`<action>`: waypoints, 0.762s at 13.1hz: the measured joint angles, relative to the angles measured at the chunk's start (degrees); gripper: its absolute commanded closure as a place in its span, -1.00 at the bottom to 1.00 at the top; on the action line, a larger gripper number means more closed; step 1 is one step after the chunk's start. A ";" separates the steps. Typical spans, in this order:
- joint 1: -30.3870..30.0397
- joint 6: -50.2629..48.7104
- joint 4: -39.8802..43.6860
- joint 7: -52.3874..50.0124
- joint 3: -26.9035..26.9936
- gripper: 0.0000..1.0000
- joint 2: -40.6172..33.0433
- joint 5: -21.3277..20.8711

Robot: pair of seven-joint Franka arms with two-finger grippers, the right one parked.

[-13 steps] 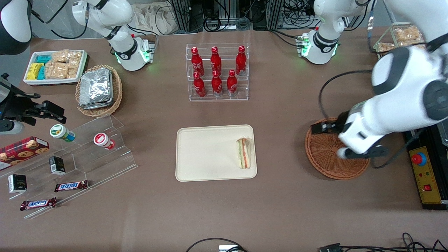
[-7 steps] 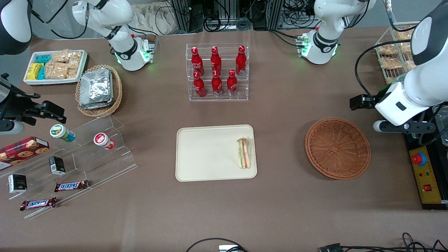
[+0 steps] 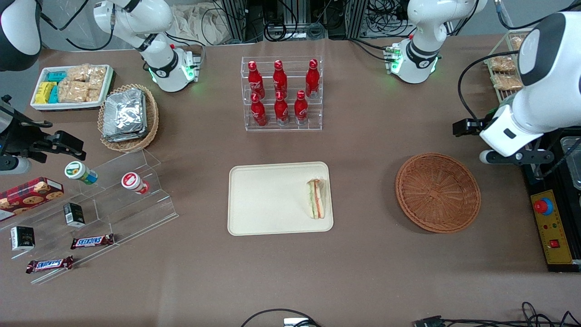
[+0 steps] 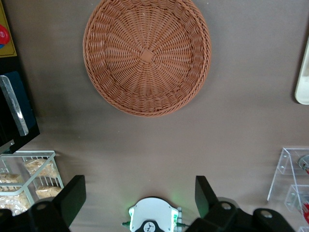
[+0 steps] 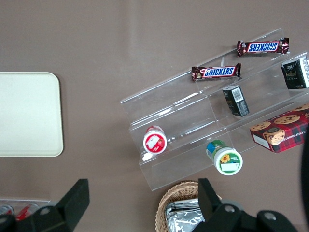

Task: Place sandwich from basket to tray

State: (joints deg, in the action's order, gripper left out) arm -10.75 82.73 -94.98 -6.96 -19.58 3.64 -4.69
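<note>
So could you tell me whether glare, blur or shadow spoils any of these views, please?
Front view: even light, sharp; sandwich on the tray is clear, foil packets glint. Left wrist view: basket crisp, open gripper dark.

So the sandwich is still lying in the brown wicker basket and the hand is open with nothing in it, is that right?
Not quite. The front view shows the sandwich lying on the tray, at the end nearest the basket, and the basket holds nothing, as the left wrist view confirms. The rest stands: the hand is open with nothing in it, up above the table toward the working arm's end.
</note>
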 measured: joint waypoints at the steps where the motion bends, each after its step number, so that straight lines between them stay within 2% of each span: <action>1: 0.00 1.57 -2.08 0.00 -0.01 -1.00 -1.51 0.01; 5: 0.75 3.94 -5.55 0.13 0.43 -1.00 -4.75 0.05; 8: 8.74 5.83 -5.57 0.17 9.09 -1.00 -4.92 0.09; 10: 10.12 7.01 -5.57 0.40 11.08 -1.00 -4.92 0.14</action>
State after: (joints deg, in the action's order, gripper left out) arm -0.63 89.74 -100.55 -6.56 -8.50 -1.27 -4.55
